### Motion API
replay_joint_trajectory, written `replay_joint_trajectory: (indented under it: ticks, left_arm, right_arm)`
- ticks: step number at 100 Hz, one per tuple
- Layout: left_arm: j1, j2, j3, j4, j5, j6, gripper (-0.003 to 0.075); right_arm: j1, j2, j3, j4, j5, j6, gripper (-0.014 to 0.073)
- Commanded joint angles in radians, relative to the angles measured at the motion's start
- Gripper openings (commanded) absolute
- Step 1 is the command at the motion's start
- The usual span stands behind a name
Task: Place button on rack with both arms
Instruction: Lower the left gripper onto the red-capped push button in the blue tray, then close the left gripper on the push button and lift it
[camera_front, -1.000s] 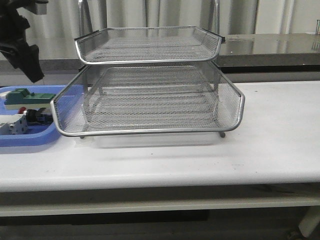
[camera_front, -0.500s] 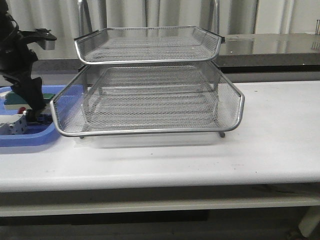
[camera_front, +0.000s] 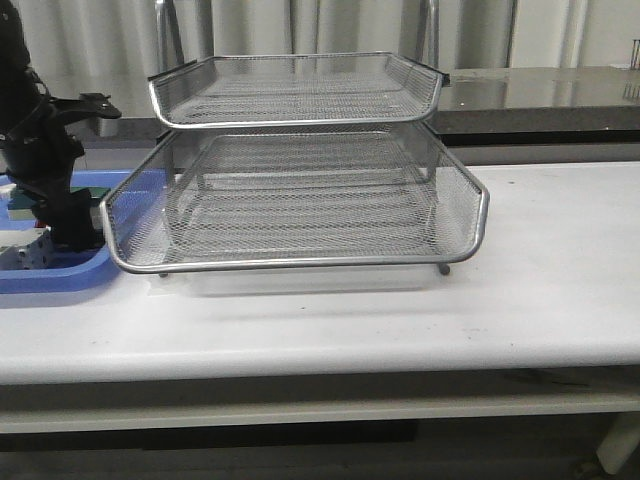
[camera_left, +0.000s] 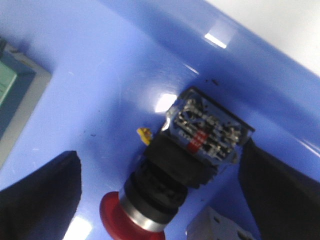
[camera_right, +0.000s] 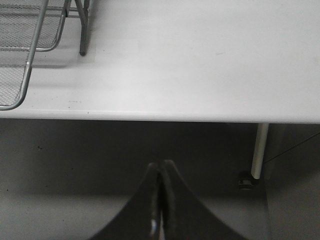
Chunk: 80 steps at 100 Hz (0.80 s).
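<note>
The button (camera_left: 167, 172) lies on its side in the blue tray, with its red head (camera_left: 125, 222), black-and-silver collar and black rear block (camera_left: 207, 132). My left gripper (camera_left: 160, 200) is open, one dark finger (camera_left: 40, 200) on each side of the button, not touching it. In the front view the left gripper (camera_front: 72, 232) is down in the tray at the far left and hides the button. The rack (camera_front: 300, 262) stands mid-table, its wire trays empty. My right gripper (camera_right: 160, 200) is shut on nothing, out past the table's front edge.
The blue tray (camera_front: 60, 275) sits just left of the rack's lower tray rim. In it are a green block (camera_left: 10, 90) and a white breaker (camera_left: 220, 227) close beside the button. A rack leg (camera_right: 83, 30) stands on the white table (camera_right: 200, 60).
The left arm has come down from above the blue tray into it and now straddles the button. The rack has not moved.
</note>
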Motion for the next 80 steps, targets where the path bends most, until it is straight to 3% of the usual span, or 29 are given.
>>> replay_joint_trajectory:
  ticks: [1,61,80]
  left_arm:
    - [-0.006,-0.059,-0.031,-0.018,-0.028,0.003,0.0612]
    - [-0.006,-0.017,-0.031,-0.029,-0.032,0.025,0.0605]
    - [-0.006,-0.017,-0.031,-0.029,-0.048,0.025,0.0457]
  right_arm:
    - [-0.009,-0.001,-0.034,-0.013,-0.056,-0.003,-0.0068]
    - [-0.009,-0.001,-0.034,-0.013,-0.056,-0.003,-0.0068]
    - [-0.009,-0.001,-0.034,-0.013,-0.056,-0.003,-0.0068]
